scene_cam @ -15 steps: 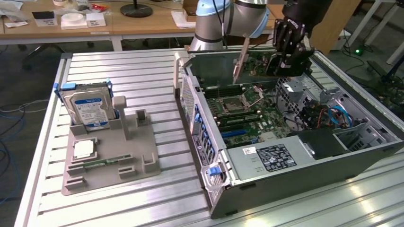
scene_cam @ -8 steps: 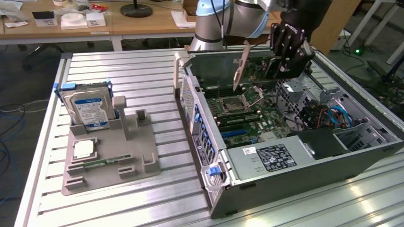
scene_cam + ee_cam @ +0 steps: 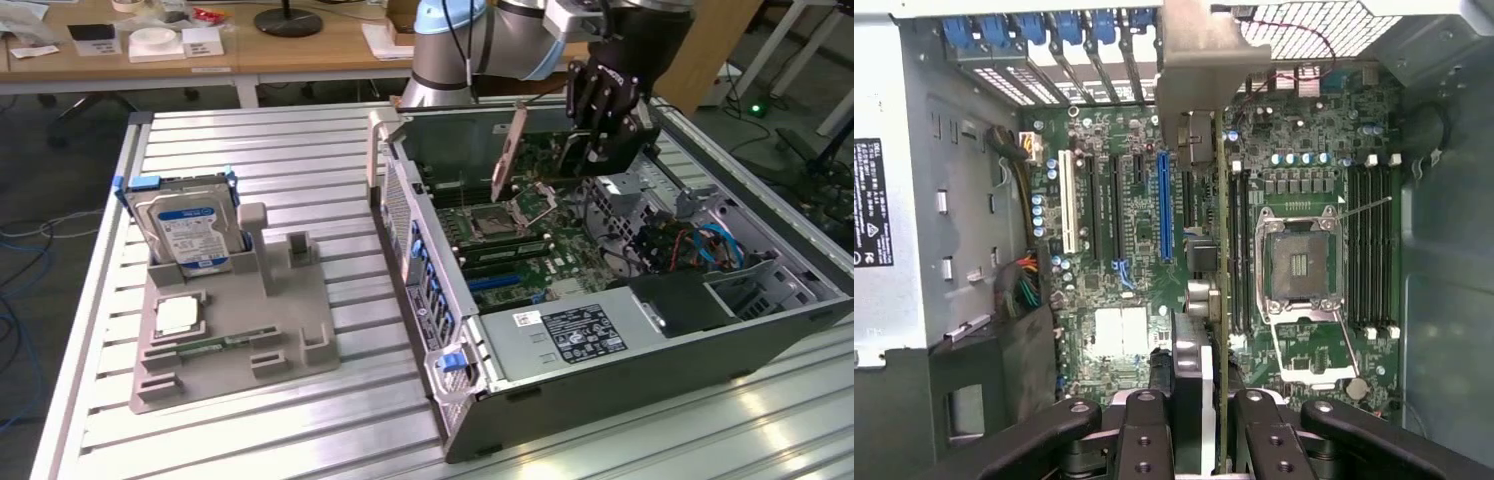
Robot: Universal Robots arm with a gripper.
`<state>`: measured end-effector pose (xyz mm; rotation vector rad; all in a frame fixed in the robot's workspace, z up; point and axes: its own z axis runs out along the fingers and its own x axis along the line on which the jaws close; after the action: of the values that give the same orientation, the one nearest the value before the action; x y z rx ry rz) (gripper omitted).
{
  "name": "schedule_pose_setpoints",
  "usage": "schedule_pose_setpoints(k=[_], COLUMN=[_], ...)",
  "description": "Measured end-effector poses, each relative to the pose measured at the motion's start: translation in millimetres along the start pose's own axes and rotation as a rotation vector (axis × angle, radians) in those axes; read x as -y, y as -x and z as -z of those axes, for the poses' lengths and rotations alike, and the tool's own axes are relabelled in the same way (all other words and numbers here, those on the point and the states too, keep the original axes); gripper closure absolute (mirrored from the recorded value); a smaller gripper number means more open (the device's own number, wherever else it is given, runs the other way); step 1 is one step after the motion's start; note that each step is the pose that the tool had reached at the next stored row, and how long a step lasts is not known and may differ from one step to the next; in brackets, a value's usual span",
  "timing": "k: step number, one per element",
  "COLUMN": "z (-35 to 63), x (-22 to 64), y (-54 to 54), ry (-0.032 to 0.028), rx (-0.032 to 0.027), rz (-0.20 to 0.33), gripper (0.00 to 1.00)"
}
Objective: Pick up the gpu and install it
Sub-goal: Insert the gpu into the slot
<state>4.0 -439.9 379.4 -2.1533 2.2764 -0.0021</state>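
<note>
Above the motherboard point(image 3: 1144, 230) inside the open computer case point(image 3: 601, 380), the gripper point(image 3: 1204, 405) is clamped on the gpu point(image 3: 507, 150), edge-down and seemingly clear of the slots point(image 3: 1164, 205), so pickup looks done; seating is not.

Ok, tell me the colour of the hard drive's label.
Blue and white; the label shows best in the exterior view.

gpu point(image 3: 509, 150) brownish; gripper point(image 3: 1204, 410) black; motherboard point(image 3: 1144, 235) green; hard drive point(image 3: 187, 222) blue-white label
</note>
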Motion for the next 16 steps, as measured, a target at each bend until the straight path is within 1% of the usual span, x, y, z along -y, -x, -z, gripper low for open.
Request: schedule_pose_setpoints(k=[8,11,14,16], z=[-0.1,-2.1,-5.7,-8.0], x=[0.0,-0.3,-0.9,-0.9], y=[0.0,0.0,-0.1,-0.1], ry=[0.0001,-0.0004,-0.0067,-0.0086], rx=[-0.0002,-0.0009,-0.0005,-0.0003], rz=[0.0,0.0,0.0,0.001], gripper=[0.72,0.72,0.72,0.72])
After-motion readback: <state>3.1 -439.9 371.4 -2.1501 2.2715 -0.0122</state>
